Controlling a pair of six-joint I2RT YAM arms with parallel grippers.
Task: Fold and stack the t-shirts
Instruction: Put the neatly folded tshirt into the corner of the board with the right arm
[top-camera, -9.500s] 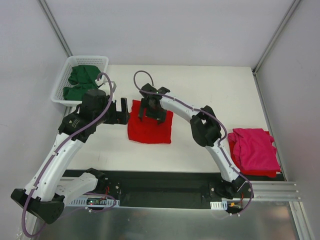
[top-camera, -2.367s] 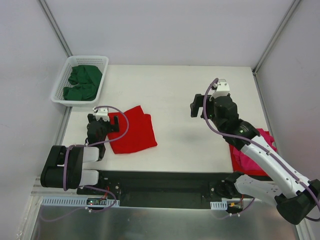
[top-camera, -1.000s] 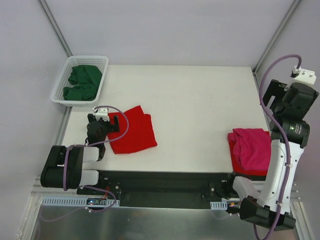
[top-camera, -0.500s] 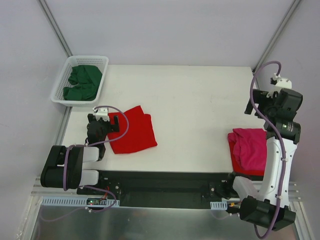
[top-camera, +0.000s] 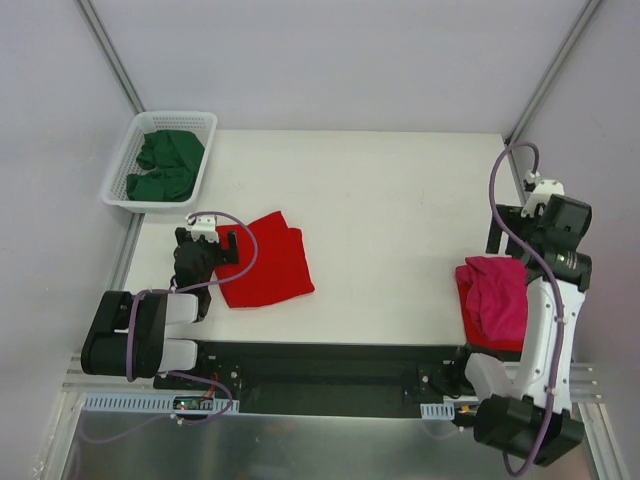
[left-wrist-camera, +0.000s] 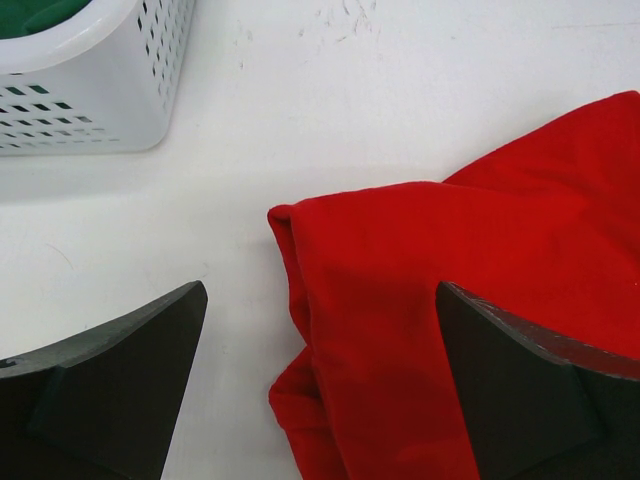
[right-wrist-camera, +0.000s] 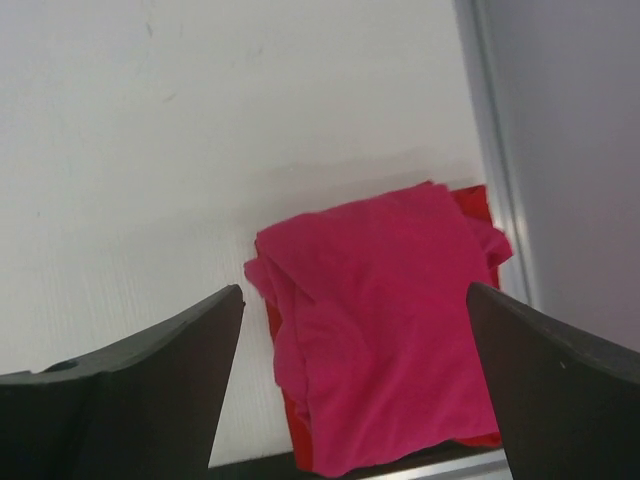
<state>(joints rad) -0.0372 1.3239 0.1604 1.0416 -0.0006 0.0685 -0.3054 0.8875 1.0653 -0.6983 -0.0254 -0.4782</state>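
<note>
Top external view: the right gripper (top-camera: 510, 232) has swung off the middle of the table (top-camera: 380, 200) and now hangs at 3 o'clock, just above a folded magenta t-shirt (top-camera: 497, 298). That shirt lies at 4 o'clock on another red shirt (top-camera: 497, 346), of which only the edges show. The left gripper (top-camera: 207, 238) has come down; it sits at 8 o'clock at the left edge of the loosely folded red t-shirt (top-camera: 265, 262). This shirt has yet to join the pile, which is well apart across bare table. At 10 o'clock a white basket (top-camera: 118, 170) holds crumpled dark green t-shirts (top-camera: 160, 165), so the job looks roughly half done. Left wrist view: the jaws stand wide apart and grip nothing. One finger is over bare table and the other over red cloth (left-wrist-camera: 480, 240), whose folded edge bunches between them. The basket wall (left-wrist-camera: 100, 80) shows at 10 o'clock, close enough to crowd a leftward move. Right wrist view: the jaws are spread almost fully and are empty, framing the magenta shirt (right-wrist-camera: 385, 330) below. A metal frame rail (right-wrist-camera: 490, 150) runs just beside the pile at 2 o'clock.
</note>
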